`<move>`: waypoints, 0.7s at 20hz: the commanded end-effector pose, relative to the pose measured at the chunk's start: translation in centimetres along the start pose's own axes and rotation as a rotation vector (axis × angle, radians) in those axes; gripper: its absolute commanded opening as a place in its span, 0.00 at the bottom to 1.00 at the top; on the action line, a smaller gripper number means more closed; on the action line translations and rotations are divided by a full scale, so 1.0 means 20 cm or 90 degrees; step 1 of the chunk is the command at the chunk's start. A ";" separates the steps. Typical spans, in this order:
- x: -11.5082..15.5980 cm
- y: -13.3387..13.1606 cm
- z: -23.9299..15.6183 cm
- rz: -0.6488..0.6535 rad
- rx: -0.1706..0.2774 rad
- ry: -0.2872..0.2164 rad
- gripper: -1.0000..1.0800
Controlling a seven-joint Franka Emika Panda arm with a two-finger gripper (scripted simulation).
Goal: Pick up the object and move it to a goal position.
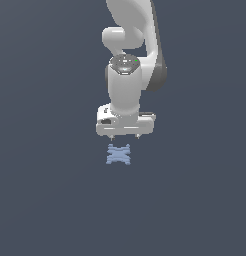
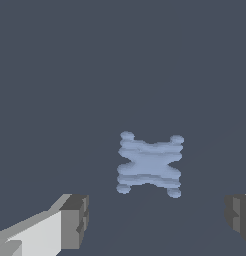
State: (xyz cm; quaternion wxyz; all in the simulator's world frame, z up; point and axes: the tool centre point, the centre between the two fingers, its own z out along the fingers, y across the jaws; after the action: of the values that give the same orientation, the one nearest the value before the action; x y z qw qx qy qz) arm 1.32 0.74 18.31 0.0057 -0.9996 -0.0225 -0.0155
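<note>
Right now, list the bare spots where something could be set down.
Bare surface surrounds the blue X-shaped piece on every visible side, out to both edges of the exterior view. The only crowded spot is at the piece itself, where the open gripper hangs close by it.

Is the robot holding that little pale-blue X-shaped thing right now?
No: in the wrist view the pale-blue X-shaped piece lies apart from the white gripper, whose fingers stand wide open, touching nothing.
</note>
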 end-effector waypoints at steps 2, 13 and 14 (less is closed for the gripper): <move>0.00 0.00 0.01 -0.016 -0.001 -0.001 0.96; -0.01 0.03 0.09 -0.139 -0.006 -0.006 0.96; -0.01 0.04 0.10 -0.155 -0.007 -0.007 0.96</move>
State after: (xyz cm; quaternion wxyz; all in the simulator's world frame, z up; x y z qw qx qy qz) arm 1.28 0.13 16.55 -0.0009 -0.9920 -0.1255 -0.0118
